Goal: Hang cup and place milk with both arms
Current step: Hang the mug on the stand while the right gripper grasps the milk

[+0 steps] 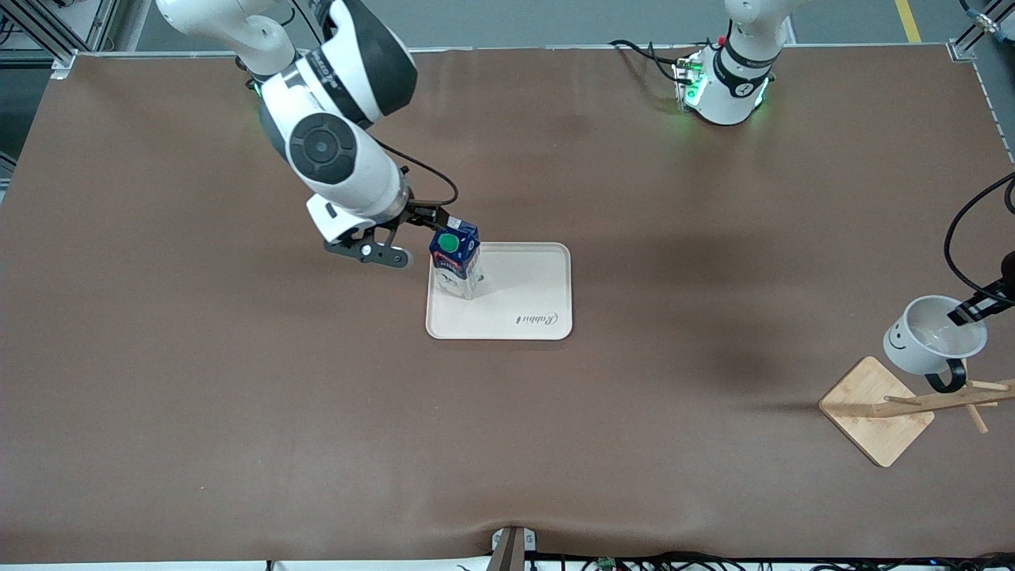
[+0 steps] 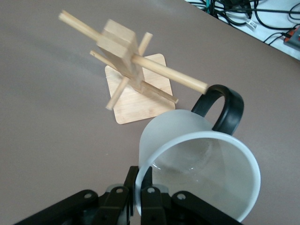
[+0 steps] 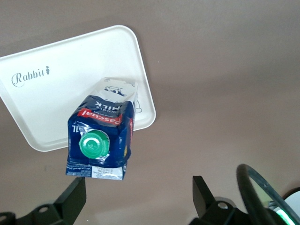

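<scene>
The milk [image 1: 456, 258] stands upright on the white tray [image 1: 523, 293], in the tray corner toward the right arm's base. My right gripper [image 1: 412, 236] is open just beside the carton's top and holds nothing. In the right wrist view the milk [image 3: 101, 140] lies clear of my open right gripper [image 3: 138, 194]. My left gripper [image 1: 971, 311] is shut on the rim of the cup [image 1: 932, 337] and holds it tilted over the wooden rack [image 1: 876, 408]. In the left wrist view my left gripper [image 2: 139, 187] pinches the cup's wall [image 2: 201, 168]. A peg tip [image 2: 202, 86] reaches the black handle [image 2: 229, 105].
The rack [image 2: 126, 51] has a square bamboo base and several pegs, and stands near the table's edge at the left arm's end. The tray [image 3: 56, 93] carries "Rabbit" print. Brown mat covers the table; cables lie along the edge nearest the front camera.
</scene>
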### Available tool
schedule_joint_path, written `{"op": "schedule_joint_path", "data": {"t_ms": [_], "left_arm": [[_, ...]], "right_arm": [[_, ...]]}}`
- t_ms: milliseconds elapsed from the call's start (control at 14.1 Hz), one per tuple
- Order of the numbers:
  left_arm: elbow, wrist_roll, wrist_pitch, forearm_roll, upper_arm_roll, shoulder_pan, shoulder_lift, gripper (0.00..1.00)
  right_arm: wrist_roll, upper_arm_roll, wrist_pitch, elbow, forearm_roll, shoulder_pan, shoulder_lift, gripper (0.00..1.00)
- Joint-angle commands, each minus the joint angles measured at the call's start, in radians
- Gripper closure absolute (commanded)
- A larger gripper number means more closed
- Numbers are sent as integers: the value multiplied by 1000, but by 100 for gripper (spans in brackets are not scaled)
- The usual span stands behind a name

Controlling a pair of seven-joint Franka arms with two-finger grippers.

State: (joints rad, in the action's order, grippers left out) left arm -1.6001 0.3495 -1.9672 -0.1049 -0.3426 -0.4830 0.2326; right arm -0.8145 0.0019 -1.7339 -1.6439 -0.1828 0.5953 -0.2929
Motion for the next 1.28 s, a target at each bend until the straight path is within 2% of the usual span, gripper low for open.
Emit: {"op": "schedule_joint_path", "data": {"t_ms": [0,426,781,852,923,994,1065,1207], "left_arm": [[-18,-23,-28,62,-1,-25,-27,100],[-18,-50,-68,108,1,-69,-3,100],[-18,-50,-102,143,1,-86,33,99],[-18,-50,-102,143,2,-86,40,89],[-17,-50,-104,142,2,-88,50,69],[-11,-50,-105,142,2,-89,54,32],[11,-50,-105,139,2,-88,59,0],[20,-44,-102,136,-2,-85,51,0]], "right_arm": [[-107,-11,-45,9,-14,46,-40,0],[-155,-11,-125,9,-14,72,-97,0],[-167,-11,-139,10,-18,71,-111,0],[-167,-11,-141,10,-18,72,-114,0],[-167,-11,-141,10,-18,72,-124,0],[-167,-11,-148,10,-18,72,-129,0],[-169,-11,-157,9,-18,72,-133,0],[-213,-11,-171,10,-18,80,-146,0]]}}
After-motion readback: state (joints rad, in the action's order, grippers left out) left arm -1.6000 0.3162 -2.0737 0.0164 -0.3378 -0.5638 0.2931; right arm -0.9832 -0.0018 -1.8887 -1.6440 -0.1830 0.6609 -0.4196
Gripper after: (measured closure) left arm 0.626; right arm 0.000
